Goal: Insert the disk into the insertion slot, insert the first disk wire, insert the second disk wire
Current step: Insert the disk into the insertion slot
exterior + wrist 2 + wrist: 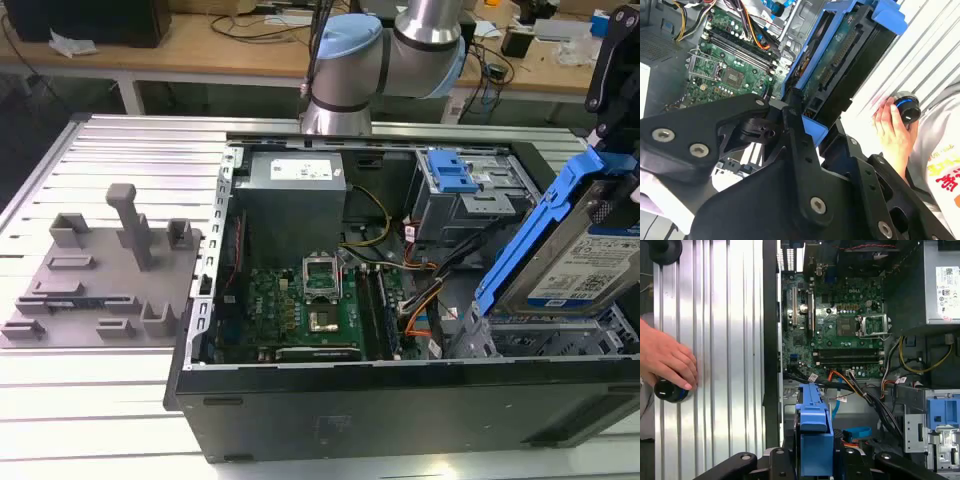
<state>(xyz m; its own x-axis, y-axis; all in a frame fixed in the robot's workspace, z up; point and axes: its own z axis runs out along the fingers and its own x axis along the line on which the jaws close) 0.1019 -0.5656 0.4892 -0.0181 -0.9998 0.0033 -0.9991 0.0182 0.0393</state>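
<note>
Holding the disk up in the air, our gripper is closed tight on it. Its black fingers squeeze the blue frame from both sides. We think the grip is on the frame because the frame sticks out and is easy to pinch.

In the exterior view the disk is tipped, with one end low and one end high. It hangs just above the insertion slot, at the exterior view's right of the open case. It is not in the slot yet. We think the tilt helps aim the low end at the slot.

Orange and black wires lie loose inside the case, near the slot. A person's hand rests on a black knob on the table beside the case.
</note>
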